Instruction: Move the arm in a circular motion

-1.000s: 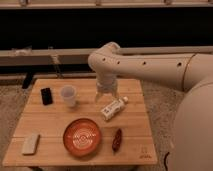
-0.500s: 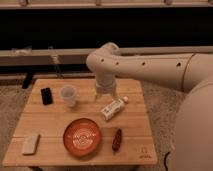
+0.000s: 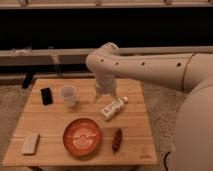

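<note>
The arm (image 3: 145, 67) sweeps in from the right edge of the frame, its rounded elbow at centre, its short wrist turned straight down over the back of the counter (image 3: 135, 147). It has slid a touch towards the left of the frame over the last second, and the wrist end has stayed at about the same height. The move is small, but it curves instead of running straight, which reads to me as one arc of the circle under way and not a reach for anything.

The pincer (image 3: 105, 94) hangs at the wrist's lower end, above the counter, between the pale cup (image 3: 68, 95) to its left and the small white bottle (image 3: 113, 107) lying on its side just below and right of it. Wide or narrow? I cannot tell.

Further out, an orange bowl (image 3: 82, 136) sits at the lower centre, a dark red pepper-like thing (image 3: 117, 140) to its right, a black slab (image 3: 46, 95) left of the cup, and a pale block (image 3: 31, 143) at the lower left. The bottle is the nearest thing to clip if the loop dips.
</note>
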### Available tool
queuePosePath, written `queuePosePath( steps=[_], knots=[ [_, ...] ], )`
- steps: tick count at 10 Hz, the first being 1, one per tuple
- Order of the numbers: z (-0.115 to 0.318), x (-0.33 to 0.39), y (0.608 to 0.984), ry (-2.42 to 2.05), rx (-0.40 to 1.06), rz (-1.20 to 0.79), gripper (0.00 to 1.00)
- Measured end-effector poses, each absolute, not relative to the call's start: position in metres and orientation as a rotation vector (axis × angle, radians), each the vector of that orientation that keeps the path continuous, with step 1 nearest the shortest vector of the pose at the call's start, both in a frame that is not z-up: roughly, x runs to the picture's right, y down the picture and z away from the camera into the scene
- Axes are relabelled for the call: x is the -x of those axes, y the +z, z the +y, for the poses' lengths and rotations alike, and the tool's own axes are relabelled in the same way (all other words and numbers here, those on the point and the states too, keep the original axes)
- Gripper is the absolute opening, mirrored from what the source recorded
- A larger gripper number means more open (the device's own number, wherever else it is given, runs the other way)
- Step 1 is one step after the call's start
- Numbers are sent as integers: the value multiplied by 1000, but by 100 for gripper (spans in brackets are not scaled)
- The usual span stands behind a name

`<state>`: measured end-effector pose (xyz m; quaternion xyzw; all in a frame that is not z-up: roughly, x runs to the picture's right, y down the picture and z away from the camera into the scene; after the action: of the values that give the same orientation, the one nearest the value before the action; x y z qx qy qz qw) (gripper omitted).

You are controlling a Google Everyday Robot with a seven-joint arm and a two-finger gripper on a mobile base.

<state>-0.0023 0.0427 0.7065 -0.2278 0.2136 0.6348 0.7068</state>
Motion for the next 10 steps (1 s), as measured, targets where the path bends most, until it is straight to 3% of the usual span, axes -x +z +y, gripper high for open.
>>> queuePosePath(
  steps=[10],
  knots=[
    [31,1,714,1374,501,466,65]
  ],
)
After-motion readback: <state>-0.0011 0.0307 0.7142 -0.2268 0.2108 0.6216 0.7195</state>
